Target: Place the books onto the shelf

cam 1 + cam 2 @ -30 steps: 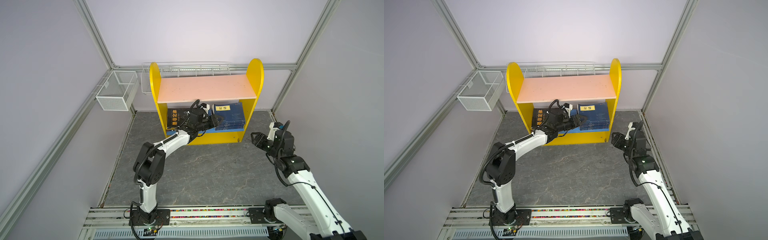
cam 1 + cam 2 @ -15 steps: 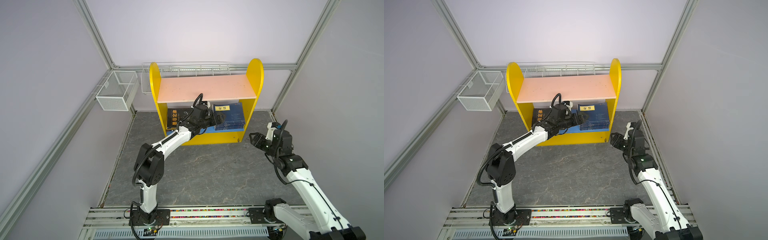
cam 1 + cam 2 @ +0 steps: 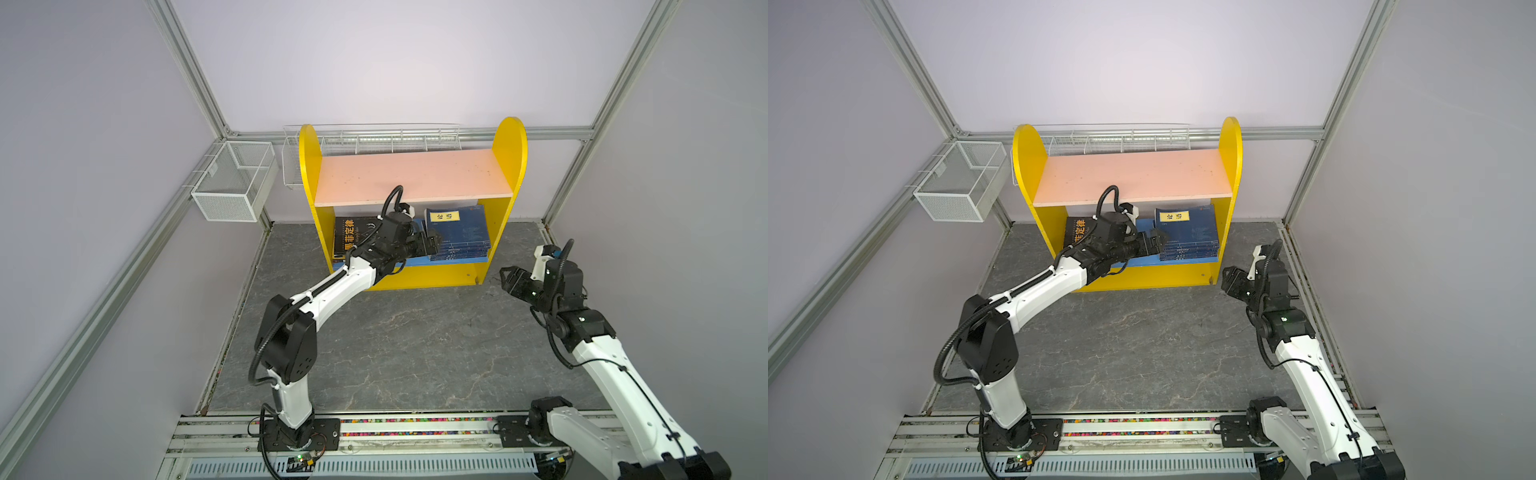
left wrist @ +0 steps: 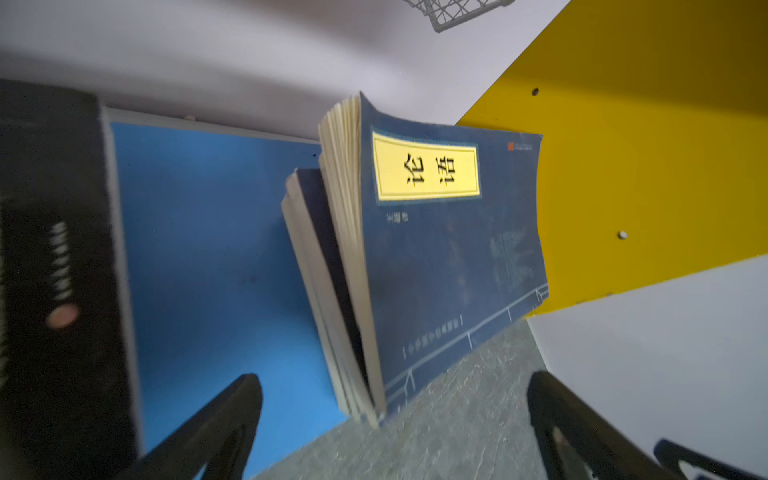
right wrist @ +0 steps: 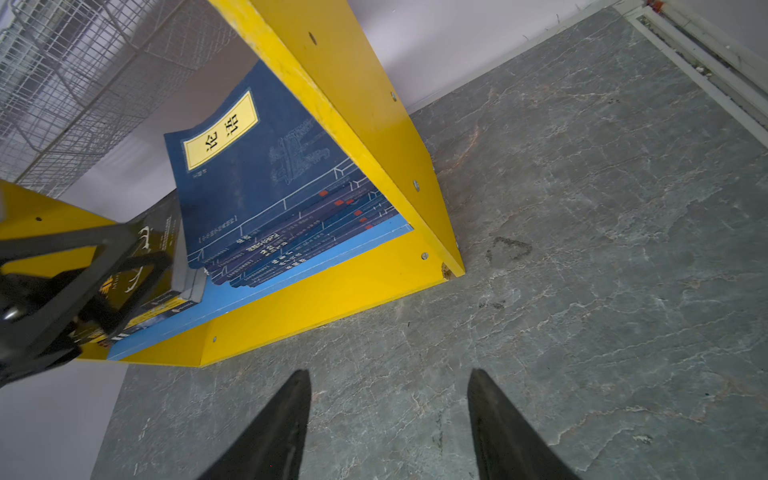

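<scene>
The yellow shelf (image 3: pixel 510 145) is stood at the far edge of the grey floor (image 3: pixel 395 340). On its blue lower board (image 4: pixel 208 249) a stack of navy books (image 3: pixel 457 230) lies flat beside the right side panel, with black books (image 3: pixel 353 235) laid at the left end. The left gripper (image 3: pixel 432 246) is held between the 2 piles, jaws spread wide and nothing grasped; the right gripper (image 3: pixel 508 278) is held over the floor beside the shelf's right front corner, likewise parted and empty.
</scene>
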### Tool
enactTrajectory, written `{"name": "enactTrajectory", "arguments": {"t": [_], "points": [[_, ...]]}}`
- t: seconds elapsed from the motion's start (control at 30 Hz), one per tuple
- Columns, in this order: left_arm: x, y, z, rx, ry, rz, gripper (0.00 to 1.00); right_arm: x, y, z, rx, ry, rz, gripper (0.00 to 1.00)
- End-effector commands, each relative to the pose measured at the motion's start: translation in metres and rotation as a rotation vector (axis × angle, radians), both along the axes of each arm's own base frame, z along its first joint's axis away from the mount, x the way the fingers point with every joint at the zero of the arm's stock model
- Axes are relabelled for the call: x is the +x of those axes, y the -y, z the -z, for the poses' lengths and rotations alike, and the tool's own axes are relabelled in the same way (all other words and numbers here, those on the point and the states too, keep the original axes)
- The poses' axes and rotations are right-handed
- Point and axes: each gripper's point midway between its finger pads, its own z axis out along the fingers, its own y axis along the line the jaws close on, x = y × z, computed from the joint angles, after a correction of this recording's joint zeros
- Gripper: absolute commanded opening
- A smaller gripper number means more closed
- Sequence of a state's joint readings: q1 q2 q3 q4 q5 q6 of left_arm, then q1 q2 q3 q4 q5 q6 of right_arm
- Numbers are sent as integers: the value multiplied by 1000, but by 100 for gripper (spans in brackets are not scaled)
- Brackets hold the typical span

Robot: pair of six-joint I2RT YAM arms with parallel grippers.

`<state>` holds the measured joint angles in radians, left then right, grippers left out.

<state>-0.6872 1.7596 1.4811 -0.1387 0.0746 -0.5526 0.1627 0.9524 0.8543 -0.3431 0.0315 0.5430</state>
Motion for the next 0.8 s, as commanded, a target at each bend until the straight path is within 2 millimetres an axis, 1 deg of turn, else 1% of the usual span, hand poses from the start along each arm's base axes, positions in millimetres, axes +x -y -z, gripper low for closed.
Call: {"name": "enactTrajectory", "arguments": {"t": [0.0,0.13,0.2,0.3,0.4,0.47,0.53,0.6,0.63,0.67,0.7,0.77], "points": [[-12,-36,-25,7,148,-82,100,-4,22,2,-97,17,75,66],[-27,-98,-2,143,139,-270,100,0,21,8,-139,-9,47,65],[-36,-135,5,216,136,-388,100,2,22,11,-138,-21,54,65],[-53,-198,12,308,114,-576,100,4,30,18,-151,-41,98,66],[-72,-276,26,338,21,-792,100,5,45,29,-198,-76,153,66],[-89,-338,40,358,-68,-959,100,5,61,36,-246,-94,216,67],[-106,-383,44,391,-90,-1095,100,7,77,42,-304,-96,278,67],[-119,-417,42,444,-66,-1221,100,13,90,46,-384,-71,320,69],[-125,-431,42,487,-52,-1285,100,18,95,54,-442,-53,332,69],[-128,-440,42,543,-26,-1332,100,20,105,62,-492,-53,380,70],[-126,-443,43,576,-1,-1339,100,20,111,73,-521,-70,407,71],[-117,-444,53,618,49,-1336,100,26,116,96,-583,-128,408,73]]}}
